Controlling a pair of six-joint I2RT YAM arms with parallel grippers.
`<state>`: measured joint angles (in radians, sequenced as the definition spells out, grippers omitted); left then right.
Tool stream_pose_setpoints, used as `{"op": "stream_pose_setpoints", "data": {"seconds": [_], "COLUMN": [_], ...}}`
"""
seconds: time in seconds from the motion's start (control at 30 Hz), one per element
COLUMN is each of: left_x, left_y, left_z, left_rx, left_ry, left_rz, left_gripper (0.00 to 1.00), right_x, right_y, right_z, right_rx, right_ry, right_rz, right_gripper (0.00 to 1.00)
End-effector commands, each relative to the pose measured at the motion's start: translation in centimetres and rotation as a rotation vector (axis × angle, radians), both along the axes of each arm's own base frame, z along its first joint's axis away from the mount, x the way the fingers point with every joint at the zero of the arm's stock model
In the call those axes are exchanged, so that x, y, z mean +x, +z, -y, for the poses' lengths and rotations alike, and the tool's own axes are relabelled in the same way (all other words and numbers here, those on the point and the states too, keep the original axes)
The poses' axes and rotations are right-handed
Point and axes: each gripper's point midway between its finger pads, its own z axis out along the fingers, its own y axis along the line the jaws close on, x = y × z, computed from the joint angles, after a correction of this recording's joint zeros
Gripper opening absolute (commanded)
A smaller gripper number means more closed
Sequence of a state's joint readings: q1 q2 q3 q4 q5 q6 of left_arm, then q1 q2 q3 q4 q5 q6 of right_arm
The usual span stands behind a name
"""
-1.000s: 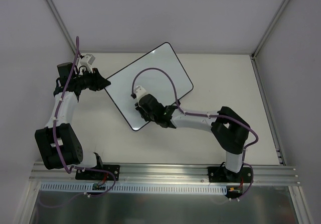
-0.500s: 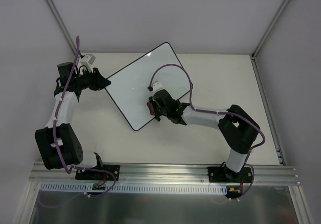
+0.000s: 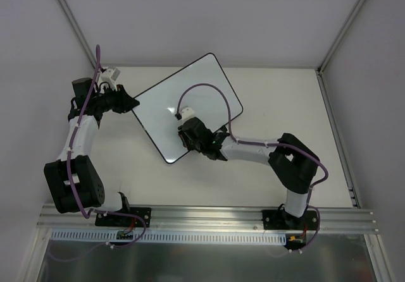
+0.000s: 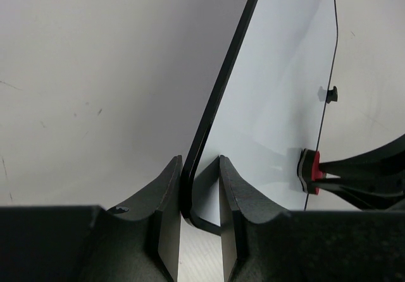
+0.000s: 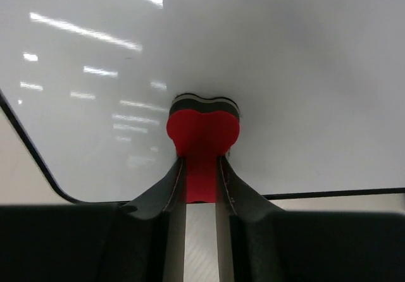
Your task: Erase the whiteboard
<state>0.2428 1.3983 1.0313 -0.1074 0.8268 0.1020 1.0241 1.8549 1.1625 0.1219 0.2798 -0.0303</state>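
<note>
A fixed camera above and behind the arm bases [image 3: 123, 217] looks down on the whole table [image 3: 278, 98]. The left wrist camera sights along the left claw [image 4: 199, 168] across the whiteboard [image 4: 278, 105]; the right wrist camera, pressed closer, shares the red eraser [image 5: 202, 133].

You have the large flat white rectangular whiteboard [image 3: 190, 92], with rounded corners and a thin black rim, held tilted above the pale table [image 3: 285, 98] by the left gripper at one corner. It is turned diagonally, one corner towards the far wall and the opposite one towards the arm bases. In your wrist views its face is plain glossy white with ceiling lights mirrored, and a small black clip [image 4: 330, 94] sits on one edge
</note>
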Motion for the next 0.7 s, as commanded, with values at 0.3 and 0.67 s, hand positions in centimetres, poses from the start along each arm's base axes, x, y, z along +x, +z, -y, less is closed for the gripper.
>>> {"op": "stream_pose_setpoints", "data": {"seconds": [0.3, 0.67], "left_x": [-0.7, -0.8], "left_y": [-1.7, -1.6], "left_z": [1.2, 1.1], "left_rx": [0.044, 0.052], "left_ry": [-0.053, -0.048], "left_rz": [-0.028, -0.022], "left_gripper": [0.0, 0.0], "right_x": [-4.1, 3.5], "right_y": [-5.1, 1.1], "right_z": [-4.8, -4.5], "right_rx": [-0.022, 0.02], "right_ry": [0.191, 0.031], "right_rz": [-0.122, 0.046], "right_gripper": [0.0, 0.0]}}
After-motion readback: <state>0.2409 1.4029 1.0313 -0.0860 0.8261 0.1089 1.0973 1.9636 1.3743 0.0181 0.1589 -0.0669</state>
